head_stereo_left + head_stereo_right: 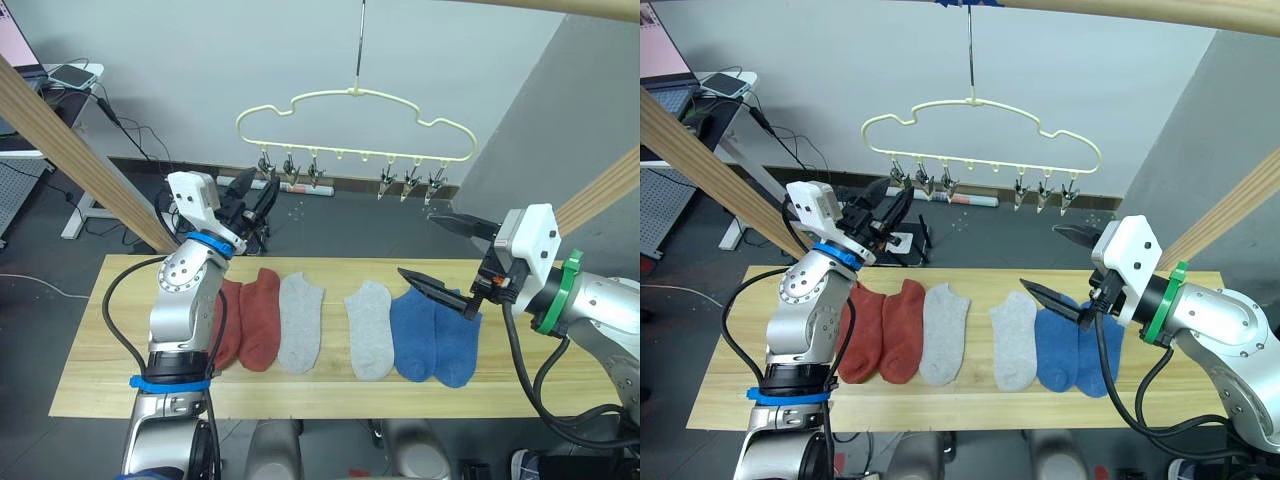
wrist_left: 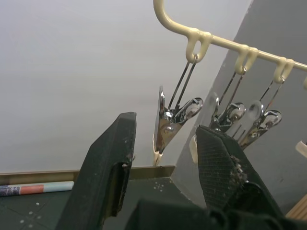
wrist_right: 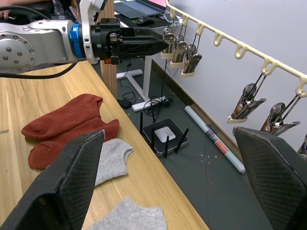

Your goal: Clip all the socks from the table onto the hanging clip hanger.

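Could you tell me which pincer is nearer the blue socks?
Right. The right pincer hangs open well above the blue socks; the left pincer is raised by the hanger's clips.

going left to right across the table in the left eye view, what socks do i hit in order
Rust-red sock partly behind the left arm → second rust-red sock → light grey sock → second light grey sock → blue sock → second blue sock.

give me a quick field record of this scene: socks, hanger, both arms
socks: six flat in a row on the table; two red socks, two grey socks, two blue socks
hanger: hanging behind the table, clips bare
left gripper: raised at the leftmost clips, jaws open, holding nothing
right gripper: above the blue socks, jaws wide open, holding nothing
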{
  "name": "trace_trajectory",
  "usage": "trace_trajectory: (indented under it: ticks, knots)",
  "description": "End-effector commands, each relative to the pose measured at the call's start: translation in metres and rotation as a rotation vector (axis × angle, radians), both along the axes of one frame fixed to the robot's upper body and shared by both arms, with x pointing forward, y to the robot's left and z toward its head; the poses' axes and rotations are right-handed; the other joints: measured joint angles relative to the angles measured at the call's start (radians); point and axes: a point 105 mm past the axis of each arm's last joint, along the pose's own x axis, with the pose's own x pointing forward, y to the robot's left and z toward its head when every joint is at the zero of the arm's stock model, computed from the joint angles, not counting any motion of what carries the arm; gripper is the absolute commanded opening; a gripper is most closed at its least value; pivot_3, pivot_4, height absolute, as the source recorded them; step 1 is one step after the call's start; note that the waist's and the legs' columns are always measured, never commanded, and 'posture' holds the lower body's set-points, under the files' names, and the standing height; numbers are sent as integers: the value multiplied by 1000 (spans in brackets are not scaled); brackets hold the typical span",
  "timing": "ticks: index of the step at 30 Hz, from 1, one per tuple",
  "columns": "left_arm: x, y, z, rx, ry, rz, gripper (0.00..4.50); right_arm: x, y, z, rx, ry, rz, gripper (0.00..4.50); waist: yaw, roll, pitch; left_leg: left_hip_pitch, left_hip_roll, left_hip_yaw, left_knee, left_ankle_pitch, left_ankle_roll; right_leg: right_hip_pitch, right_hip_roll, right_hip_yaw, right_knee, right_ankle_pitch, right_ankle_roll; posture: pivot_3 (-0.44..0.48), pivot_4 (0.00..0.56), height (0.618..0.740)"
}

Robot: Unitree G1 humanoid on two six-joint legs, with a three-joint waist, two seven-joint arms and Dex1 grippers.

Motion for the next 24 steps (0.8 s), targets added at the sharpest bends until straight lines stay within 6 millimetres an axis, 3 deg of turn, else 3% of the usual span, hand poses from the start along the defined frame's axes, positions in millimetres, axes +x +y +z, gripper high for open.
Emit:
trace_trajectory:
  ticks: [1,11,22,24]
  knots:
    - [1,-1,17,-34,-57,13,2222,-7,8,9,9,-42,40,4500,0,0,0,0,0,0,0,0,0,0,0,0,0,0,0,-232,356,732]
    - [7,-7,22,-42,-70,7,2222,-6,23,25,98,-53,113,4500,-1,0,0,-10,0,0,1,0,0,-10,0,0,1,2,-1,-239,356,732]
    - [6,-11,26,-25,-91,-14,2222,-4,27,25,102,-49,114,4500,-1,0,1,-11,0,0,1,0,0,-11,0,-1,0,4,-3,-237,354,732]
    - [6,-12,27,-24,-98,-19,1867,-4,27,25,100,-49,112,4500,-1,0,1,-11,0,-1,1,0,0,-11,0,-1,1,4,-3,-236,354,732]
